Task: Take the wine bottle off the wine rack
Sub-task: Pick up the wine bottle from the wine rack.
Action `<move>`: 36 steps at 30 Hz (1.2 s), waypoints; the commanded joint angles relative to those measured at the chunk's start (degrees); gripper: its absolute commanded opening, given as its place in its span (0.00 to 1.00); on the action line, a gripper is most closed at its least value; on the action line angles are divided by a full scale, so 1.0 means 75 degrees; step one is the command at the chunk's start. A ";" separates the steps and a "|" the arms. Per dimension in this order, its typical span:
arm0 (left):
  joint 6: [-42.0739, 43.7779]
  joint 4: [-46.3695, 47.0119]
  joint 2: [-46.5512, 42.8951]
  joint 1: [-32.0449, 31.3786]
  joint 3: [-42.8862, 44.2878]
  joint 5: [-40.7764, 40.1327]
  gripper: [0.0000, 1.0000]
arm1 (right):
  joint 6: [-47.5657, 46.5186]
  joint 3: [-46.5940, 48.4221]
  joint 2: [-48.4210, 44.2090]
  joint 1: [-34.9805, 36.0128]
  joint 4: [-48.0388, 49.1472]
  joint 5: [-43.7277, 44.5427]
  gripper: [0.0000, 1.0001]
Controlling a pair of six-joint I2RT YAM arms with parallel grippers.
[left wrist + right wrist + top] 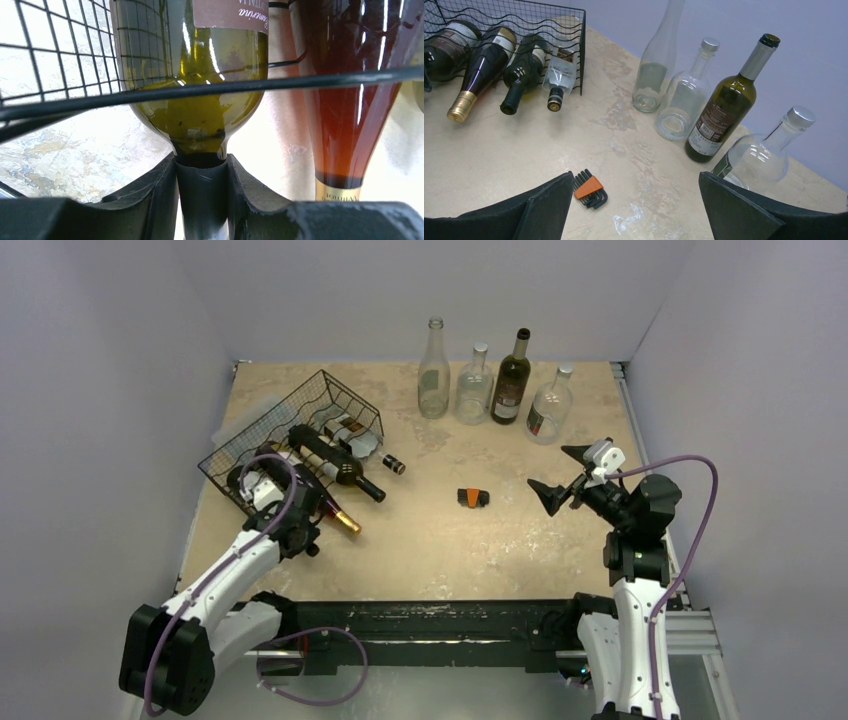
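The black wire wine rack [262,423] lies at the table's back left with several bottles in it, necks pointing to the front right. My left gripper [201,160] is shut on the dark-capped neck of an olive-green wine bottle [200,100], the leftmost one [444,50]. A rack wire [280,83] crosses in front of its shoulder. In the top view the left gripper [262,486] covers most of that bottle. An amber bottle with gold foil [350,115] lies right beside it. My right gripper [553,470] hovers open over the table's right side, nothing between its fingers [544,200].
Standing bottles line the back edge: two clear ones [433,370] [474,385], a dark green one [511,380] and a round clear one [550,405]. An orange hex key set [472,497] lies mid-table. The gold-foil neck [343,520] sticks out of the rack.
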 commanded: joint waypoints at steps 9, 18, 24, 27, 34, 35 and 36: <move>-0.0343 -0.0608 -0.1811 -0.0547 0.0057 0.1078 0.00 | 0.0038 0.0073 -0.0100 0.0004 0.0208 -0.0069 0.99; -0.1231 -0.2119 -0.3081 -0.1560 0.0343 0.1157 0.00 | 0.0071 0.0078 -0.0109 0.0000 0.0213 -0.0137 0.99; -0.1469 -0.2723 -0.3623 -0.1642 0.0763 0.1481 0.00 | 0.0073 0.0072 -0.0124 0.0002 0.0219 -0.0140 0.99; -0.1486 -0.2932 -0.3643 -0.1653 0.1039 0.1740 0.00 | 0.0073 0.0075 -0.0133 0.0004 0.0213 -0.0129 0.99; -0.1468 -0.3442 -0.3844 -0.1666 0.1475 0.2286 0.00 | 0.0085 0.0067 -0.0158 0.0003 0.0225 -0.0139 0.99; -0.1485 -0.3496 -0.3869 -0.1667 0.1526 0.2367 0.00 | 0.0085 0.0062 -0.0159 0.0001 0.0226 -0.0140 0.99; -0.1505 -0.3563 -0.3903 -0.1665 0.1596 0.2420 0.00 | 0.0085 0.0066 -0.0162 0.0001 0.0231 -0.0140 0.99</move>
